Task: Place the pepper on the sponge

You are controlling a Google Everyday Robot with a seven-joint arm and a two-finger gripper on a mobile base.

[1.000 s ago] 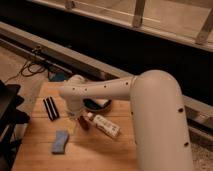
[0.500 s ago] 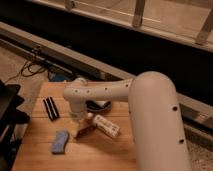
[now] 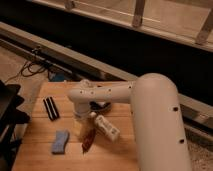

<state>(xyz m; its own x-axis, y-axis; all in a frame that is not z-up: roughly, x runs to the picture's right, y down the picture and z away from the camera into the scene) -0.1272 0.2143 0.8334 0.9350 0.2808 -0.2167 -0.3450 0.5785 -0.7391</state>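
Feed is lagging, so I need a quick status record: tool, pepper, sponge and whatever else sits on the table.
tool: open, low over the table, at the pepper's upper end; contact cannot be told
pepper: near the table's front, apart from the sponge
sponge: flat on the table, left of the pepper in view, nothing on it
white bottle: lying on its side, just right of the tool
striped block: back left of the table
table: wooden
task: pepper not yet on sponge

Wooden table (image 3: pixel 35 131), lower left; striped black-and-white block (image 3: pixel 51 108) at its left; white labelled bottle (image 3: pixel 106 126) lying at centre; black cables (image 3: pixel 31 67) on floor, upper left; railing posts (image 3: pixel 137 12) along top.
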